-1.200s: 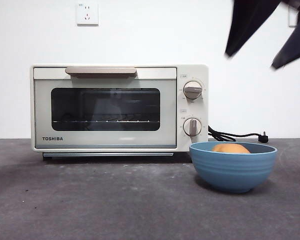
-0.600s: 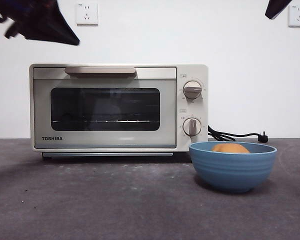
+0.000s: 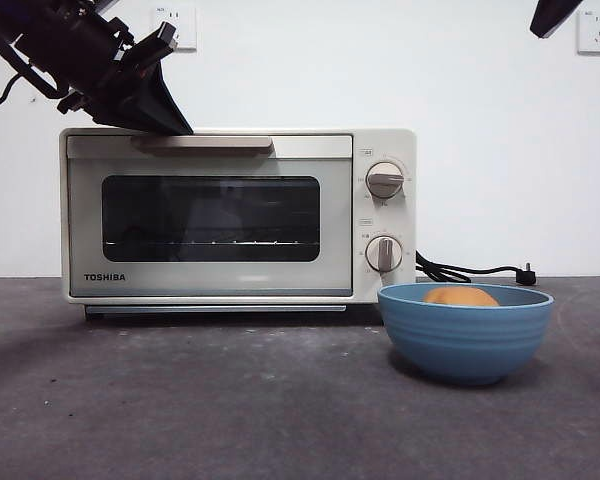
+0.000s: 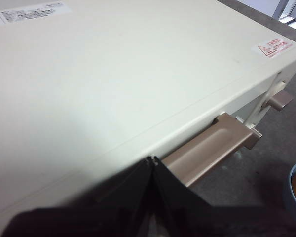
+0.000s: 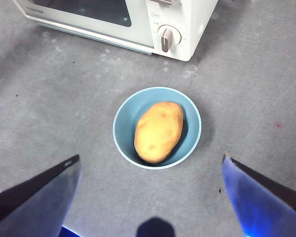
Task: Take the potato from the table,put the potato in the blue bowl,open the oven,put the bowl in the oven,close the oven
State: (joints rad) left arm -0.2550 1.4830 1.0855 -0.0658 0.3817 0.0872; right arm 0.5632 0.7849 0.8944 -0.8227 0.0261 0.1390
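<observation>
Two steps look done: the potato [image 5: 158, 131] lies inside the blue bowl [image 5: 122, 129], and the bowl sits on the table [image 3: 180, 400] just in front of the oven [image 3: 238, 215], near the side with the knobs. It seems to wait there so it is close when the door comes down.

Next, I think, comes opening the oven. Its door is shut, and the tan bar handle [image 4: 212, 148] runs along the top edge of the door. The left gripper [image 4: 153, 159] is at the top of the oven, near one end of that handle. Its two black jaws are pressed together with nothing between them, and their tip points at the edge where the oven's roof meets the handle. That spot makes sense, since the door likely swings down when the handle is pulled. The jaws would have to part to grab the bar, or hook over it.

High above the bowl, well away from the oven, hangs the right gripper [image 5: 150, 163]. Its jaws are spread wide and hold nothing. It looks down at a slant on the potato, maybe ready to lift the bowl once the oven is open.
</observation>
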